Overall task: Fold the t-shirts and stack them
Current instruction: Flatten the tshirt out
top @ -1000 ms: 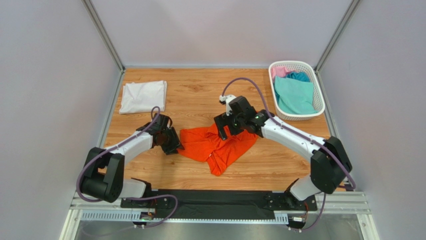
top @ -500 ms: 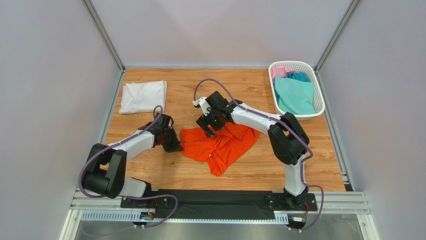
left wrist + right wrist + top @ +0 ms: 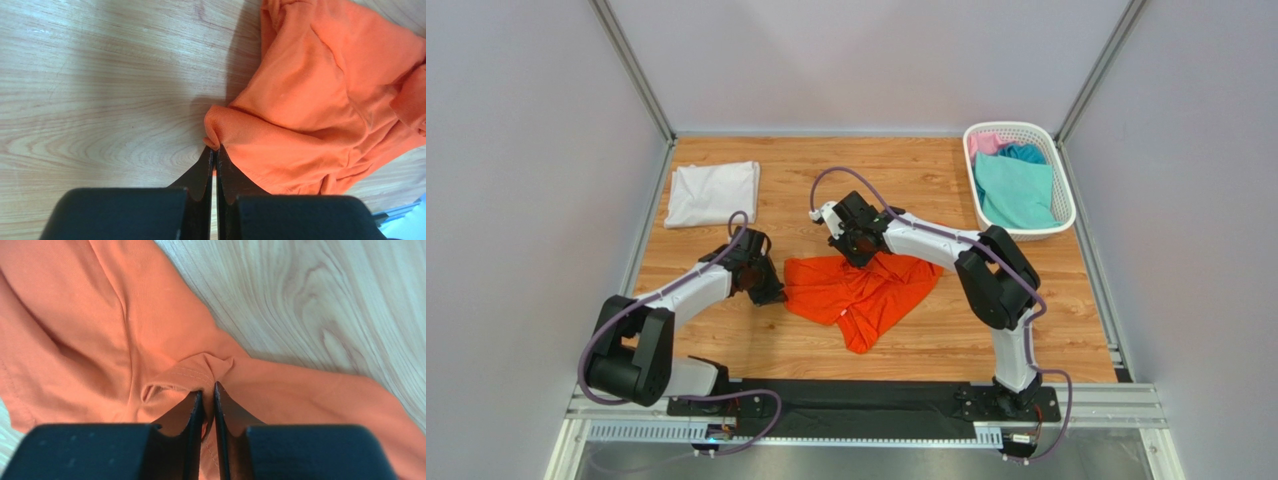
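Item 1: orange t-shirt [image 3: 861, 290]. It is lying crumpled just below the centre of the top view, on the wooden table [image 3: 926, 180]. The cloth is bright orange and plain. It is spreading wide across its upper part and narrowing to a tongue that is pointing toward the bottom of the frame. Folds and ridges are running across it, and stitched seams are showing in the right wrist view [image 3: 120, 315]. In the left wrist view [image 3: 320, 90] it is filling the right half, with its left edge bunching into a small raised peak.

Item 2: left gripper [image 3: 771, 292]. Its jaws are pressing together on that peak at the shirt's left edge [image 3: 215, 150], with cloth caught between the tips.

Item 3: right gripper [image 3: 858, 250]. It is sitting at the shirt's upper edge. Its jaws are standing nearly together, nipping a puckered fold of orange cloth [image 3: 207, 390].

Item 4: white t-shirt [image 3: 713, 193]. It is lying folded into a flat rectangle at the upper left of the table, well apart from the orange one.

Item 5: white lattice basket [image 3: 1026, 232]. It is standing at the upper right and holding a teal t-shirt [image 3: 1016, 190] on top, with a pink t-shirt [image 3: 986, 143] and a blue t-shirt [image 3: 1026, 153] showing at its far end.
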Controlling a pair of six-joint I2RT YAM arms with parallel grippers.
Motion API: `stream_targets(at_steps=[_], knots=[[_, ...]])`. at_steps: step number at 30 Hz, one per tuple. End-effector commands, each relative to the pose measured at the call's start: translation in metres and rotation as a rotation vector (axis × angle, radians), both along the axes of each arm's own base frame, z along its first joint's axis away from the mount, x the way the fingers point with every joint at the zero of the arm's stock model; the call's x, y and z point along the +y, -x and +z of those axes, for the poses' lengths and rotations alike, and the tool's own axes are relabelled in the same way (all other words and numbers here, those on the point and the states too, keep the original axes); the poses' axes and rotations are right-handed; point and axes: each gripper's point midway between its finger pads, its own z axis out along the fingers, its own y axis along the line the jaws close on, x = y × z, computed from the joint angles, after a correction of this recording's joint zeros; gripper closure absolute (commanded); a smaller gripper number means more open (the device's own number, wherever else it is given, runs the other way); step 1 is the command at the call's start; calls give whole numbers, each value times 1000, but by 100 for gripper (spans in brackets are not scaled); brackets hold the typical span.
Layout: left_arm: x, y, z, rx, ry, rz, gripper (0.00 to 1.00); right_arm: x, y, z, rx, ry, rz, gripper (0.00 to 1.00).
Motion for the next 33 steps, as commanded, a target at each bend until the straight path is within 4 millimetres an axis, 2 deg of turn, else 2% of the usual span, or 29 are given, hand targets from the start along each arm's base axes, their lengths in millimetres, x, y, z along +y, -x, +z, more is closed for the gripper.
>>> stream_targets(at_steps=[1, 2, 3, 4, 7, 9, 10, 12, 13, 15, 16, 18, 19, 20, 21, 22, 23, 24, 25, 26, 27, 28, 29, 30, 31, 33], knots=[[0, -2, 14, -47, 0, -10, 100, 9, -11, 65, -141, -153, -57, 87], [0, -5, 21, -70, 6, -8, 100, 8, -10, 73, -156, -172, -71, 88], [0, -4, 25, -73, 7, -9, 100, 3, -7, 92, -181, -207, -92, 88], [0, -5, 29, -83, 7, -6, 100, -2, -6, 99, -200, -216, -111, 89], [4, -6, 49, -132, 5, 8, 100, -26, 0, 129, -259, -259, -205, 90], [8, -4, 67, -178, 3, 28, 100, -44, 2, 146, -277, -304, -300, 92], [10, -4, 75, -198, 2, 38, 100, -65, 5, 164, -324, -329, -363, 95], [17, -1, 98, -260, -4, 69, 100, -87, 9, 181, -364, -371, -463, 96], [22, -2, 120, -330, 0, 93, 100, -112, 16, 203, -426, -399, -527, 96], [27, 6, 139, -365, 3, 114, 100, -137, 26, 222, -470, -423, -588, 96], [32, 3, 159, -421, 1, 138, 100, -157, 34, 247, -532, -465, -637, 94], [38, 13, 191, -510, 26, 160, 100, -179, 46, 273, -588, -509, -692, 94], [41, 15, 216, -574, 38, 177, 100, -192, 52, 282, -610, -509, -732, 93], [46, 23, 234, -627, 50, 186, 100, -207, 64, 311, -658, -582, -758, 94], [49, 26, 248, -667, 55, 195, 100, -216, 71, 322, -679, -602, -773, 94], [56, 31, 274, -737, 59, 222, 100, -227, 78, 332, -703, -618, -789, 95], [62, 40, 287, -776, 63, 238, 100, -239, 89, 349, -735, -663, -802, 96], [67, 46, 300, -810, 59, 249, 100, -247, 98, 368, -760, -713, -810, 98], [75, 54, 327, -879, 64, 282, 100, -252, 106, 378, -770, -745, -804, 99], [80, 63, 338, -906, 64, 291, 100, -255, 113, 390, -783, -781, -795, 100], [84, 69, 349, -934, 62, 297, 100, -264, 126, 410, -804, -844, -787, 100], [89, 82, 376, -1002, 85, 307, 100, -262, 134, 420, -797, -883, -748, 100], [90, 88, 388, -1036, 98, 302, 100, -261, 141, 429, -795, -913, -719, 100], [91, 94, 400, -1069, 108, 296, 100, -265, 152, 446, -803, -957, -695, 100], [92, 102, 421, -1127, 127, 281, 100, -262, 161, 457, -789, -991, -648, 100], [91, 110, 439, -1174, 141, 262, 100, -257, 165, 462, -775, -1006, -618, 100]])
